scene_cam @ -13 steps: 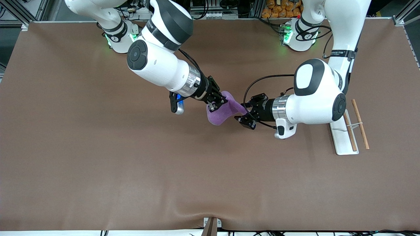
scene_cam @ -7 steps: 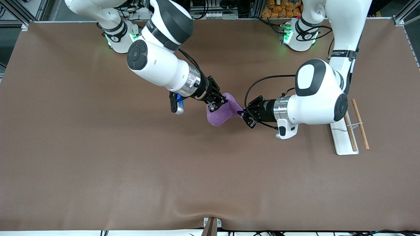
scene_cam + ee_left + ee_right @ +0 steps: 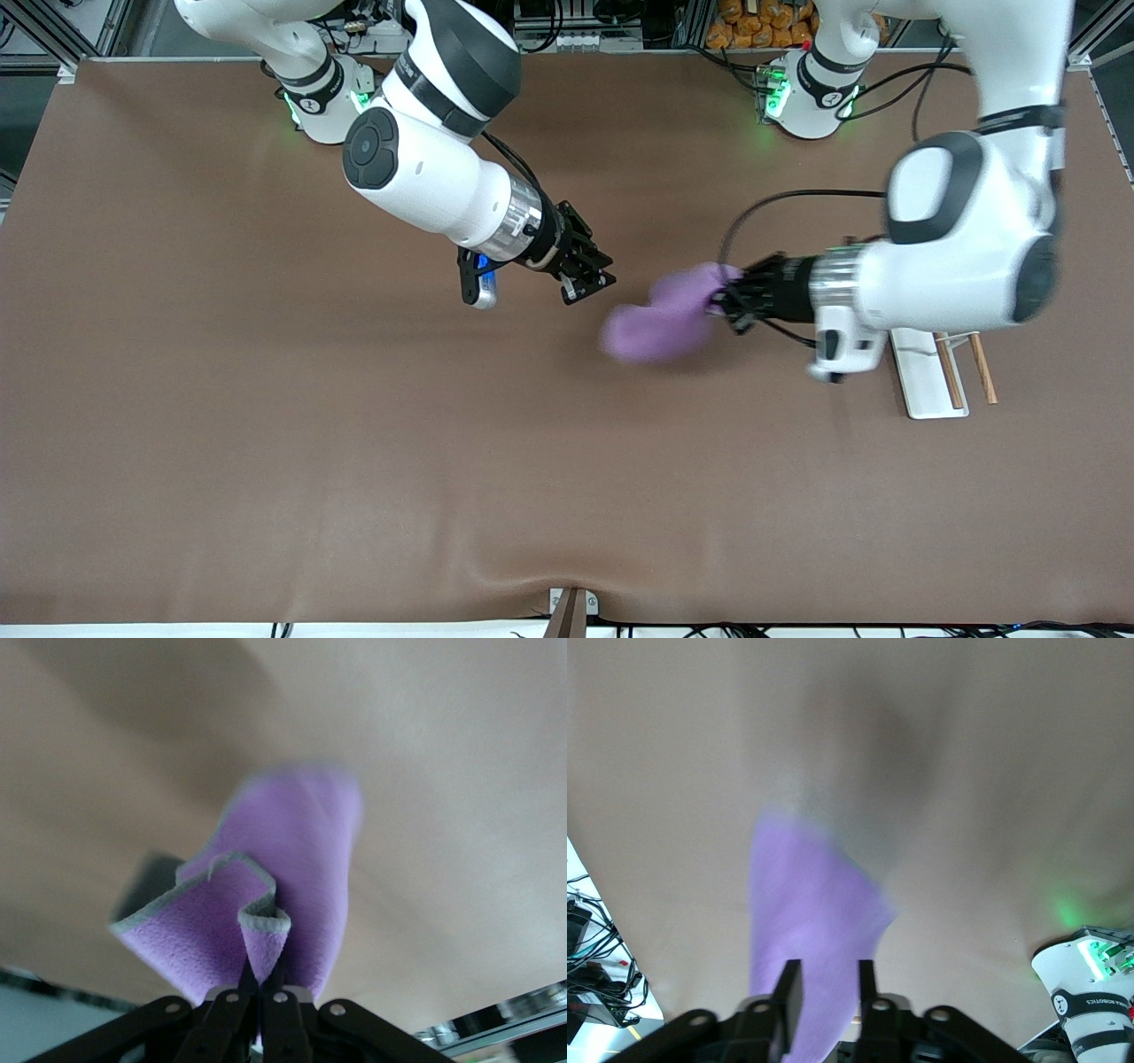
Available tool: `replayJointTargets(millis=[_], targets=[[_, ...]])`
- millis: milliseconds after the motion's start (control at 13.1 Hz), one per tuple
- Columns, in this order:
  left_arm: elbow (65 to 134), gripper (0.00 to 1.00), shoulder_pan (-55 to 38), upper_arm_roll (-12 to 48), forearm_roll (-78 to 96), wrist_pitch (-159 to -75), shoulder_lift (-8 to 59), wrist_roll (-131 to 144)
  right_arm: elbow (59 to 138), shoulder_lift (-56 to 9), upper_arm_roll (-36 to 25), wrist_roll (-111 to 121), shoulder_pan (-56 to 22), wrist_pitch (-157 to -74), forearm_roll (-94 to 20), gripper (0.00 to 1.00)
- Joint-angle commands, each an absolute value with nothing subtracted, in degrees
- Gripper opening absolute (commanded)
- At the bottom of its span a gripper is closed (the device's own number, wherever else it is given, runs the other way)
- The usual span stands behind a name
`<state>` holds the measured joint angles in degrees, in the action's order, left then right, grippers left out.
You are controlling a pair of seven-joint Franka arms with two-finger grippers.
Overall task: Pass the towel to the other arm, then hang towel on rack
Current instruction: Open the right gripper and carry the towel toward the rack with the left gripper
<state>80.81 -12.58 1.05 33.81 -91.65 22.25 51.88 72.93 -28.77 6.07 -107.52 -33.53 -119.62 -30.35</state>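
Note:
The purple towel (image 3: 660, 319) with its grey edge hangs in the air from my left gripper (image 3: 725, 297), which is shut on one corner. In the left wrist view the towel (image 3: 292, 868) droops from the closed left gripper (image 3: 263, 979). My right gripper (image 3: 589, 282) is open and empty over the middle of the table, apart from the towel. In the right wrist view the towel (image 3: 806, 904) shows farther off, past the open right gripper (image 3: 827, 970). The rack (image 3: 921, 381) stands toward the left arm's end, its wood rods (image 3: 979, 363) partly hidden under the left arm.
A brown cover (image 3: 266, 443) spans the whole table. The two arm bases (image 3: 802, 89) stand along its farthest edge from the front camera. A small metal bracket (image 3: 571, 607) sits at the edge nearest the front camera.
My right gripper has let go of the towel and stayed in place. My left gripper has closed on the towel and carried it toward the rack.

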Motion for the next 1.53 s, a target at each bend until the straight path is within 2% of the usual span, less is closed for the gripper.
replayJointTargets(millis=[0, 230, 536, 689, 842, 1149, 1302, 1455], targets=[[81.1, 0.0, -9.8, 1.2, 28.3, -86.3, 21.8, 39.9, 71.8, -29.0, 5.9, -108.2, -33.1, -118.7, -30.6, 1.0], [81.5, 0.0, -9.2, 1.2, 19.4, -84.2, 22.1, 35.9, 72.1, -28.0, 5.6, -105.7, -31.9, -117.1, -28.5, 1.0], [84.0, 0.0, -9.5, 1.9, -1.2, -84.2, 20.0, 20.1, 72.1, -26.5, 5.7, -89.9, -27.4, -109.7, -27.0, 1.0], [85.2, 0.0, -7.3, 1.8, -3.2, -86.6, 16.7, 9.7, 72.0, -25.7, 5.5, -82.0, -24.8, -105.3, -26.3, 1.0], [87.0, 0.0, -5.6, 1.9, -3.0, -89.2, 13.6, 2.7, 72.1, -24.7, 5.4, -71.3, -22.3, -100.0, -20.8, 1.0], [100.2, 0.0, -5.5, 1.8, -3.0, -104.1, 5.3, -7.7, 72.3, -23.1, 5.4, -51.0, -17.9, -94.1, -9.7, 1.0], [104.7, 0.0, -3.3, 1.9, -2.7, -111.9, 4.4, -17.1, 73.7, -21.7, 5.4, -41.4, -17.2, -93.8, -0.7, 1.0], [106.9, 0.0, -3.1, 1.8, -2.5, -117.7, 4.6, -25.6, 73.9, -21.1, 5.5, -35.0, -13.9, -92.5, -0.4, 1.0]])
